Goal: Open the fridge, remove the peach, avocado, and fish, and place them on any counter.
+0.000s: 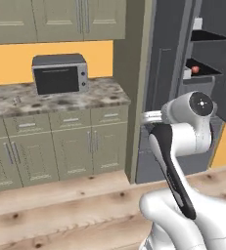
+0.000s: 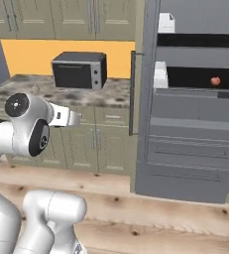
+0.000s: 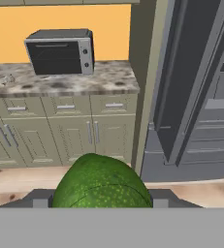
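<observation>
The avocado (image 3: 102, 181) is being held between the gripper (image 3: 102, 197) fingers, its rounded end pointing toward the counter (image 3: 60, 80). Open floor is lying before the cabinets. The fridge (image 2: 195, 124) is standing open, the peach (image 2: 215, 80) resting on its shelf.

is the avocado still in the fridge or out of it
Out. The avocado sits between the gripper's fingers, facing the counter, with the open fridge off to one side.

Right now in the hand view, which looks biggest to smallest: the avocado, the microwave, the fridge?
1. fridge
2. avocado, swollen only by sitting right at the camera, between the fingers
3. microwave, close to the avocado in apparent size
</observation>
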Motion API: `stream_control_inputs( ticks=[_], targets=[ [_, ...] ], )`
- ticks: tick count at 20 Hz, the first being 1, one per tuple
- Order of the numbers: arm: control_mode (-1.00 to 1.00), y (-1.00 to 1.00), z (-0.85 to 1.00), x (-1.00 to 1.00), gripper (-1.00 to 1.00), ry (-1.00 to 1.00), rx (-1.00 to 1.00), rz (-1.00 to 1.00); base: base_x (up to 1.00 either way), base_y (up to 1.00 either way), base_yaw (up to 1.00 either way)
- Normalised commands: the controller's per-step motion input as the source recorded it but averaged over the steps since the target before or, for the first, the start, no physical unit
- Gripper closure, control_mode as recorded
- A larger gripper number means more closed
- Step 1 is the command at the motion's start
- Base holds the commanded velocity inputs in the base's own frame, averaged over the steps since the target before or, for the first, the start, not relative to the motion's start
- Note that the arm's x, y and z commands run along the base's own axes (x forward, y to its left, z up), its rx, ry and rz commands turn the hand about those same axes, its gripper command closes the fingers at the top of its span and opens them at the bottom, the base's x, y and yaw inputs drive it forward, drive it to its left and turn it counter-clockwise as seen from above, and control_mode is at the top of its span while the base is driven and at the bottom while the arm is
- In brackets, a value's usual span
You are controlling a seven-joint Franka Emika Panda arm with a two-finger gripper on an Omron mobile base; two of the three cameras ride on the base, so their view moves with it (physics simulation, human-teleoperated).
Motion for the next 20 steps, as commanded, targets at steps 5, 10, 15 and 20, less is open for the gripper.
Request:
stream_control_inputs(
  ticks=[5, 10, 15, 20],
  targets=[
    [1.0, 0.0, 0.0, 0.0, 1.0, 0.0, 0.0, 0.0, 0.66, 1.0, -0.16],
    [1.0, 0.0, 0.0, 0.0, 1.0, 0.0, 0.0, 0.0, 0.77, 1.0, -0.08],
    [1.0, 0.0, 0.0, 0.0, 1.0, 0.0, 0.0, 0.0, 0.92, 1.0, 0.06],
    [1.0, 0.0, 0.0, 0.0, 1.0, 0.0, 0.0, 0.0, 0.93, 0.98, 0.23]
  ],
)
